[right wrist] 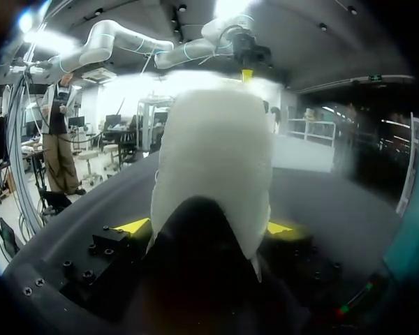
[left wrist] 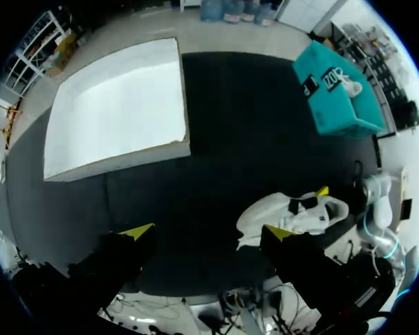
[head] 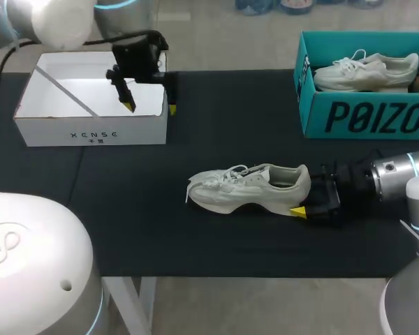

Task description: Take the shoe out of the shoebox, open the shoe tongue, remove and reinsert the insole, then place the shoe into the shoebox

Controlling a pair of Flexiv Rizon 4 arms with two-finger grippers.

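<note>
In the head view, a white lace-up sneaker (head: 248, 187) was seen lying on its sole in the middle of the black tabletop (head: 126, 209), toe towards the left arm's side. The right tool (head: 306, 194) was set at its heel, with one yellow tip shown against the heel's near side. The left tool (head: 150, 107) was held above the tabletop in front of the open white cardboard shoebox (head: 91, 129), in which nothing could be seen. A teal cardboard shoebox (head: 363, 115) with a second white sneaker (head: 366, 72) in it was placed at the far right, well apart from the first.

In the left wrist view, the left tool was shown spread wide with nothing between its fingers. The tabletop lay beneath it, the white shoebox ahead, and the sneaker off to one side.

In the right wrist view, the sneaker's heel was seen filling the gap between the right tool's yellow fingertips (right wrist: 134, 225). Both appeared pressed to its sides, so the heel was judged to be pinched.

With the sneaker out of its box, the removal step was judged done and the tongue-opening step in hand. For the next move, the heel would need to be kept steady by the right tool while the left tool was brought across and down to the laces, narrowed enough for the tongue to be caught.
</note>
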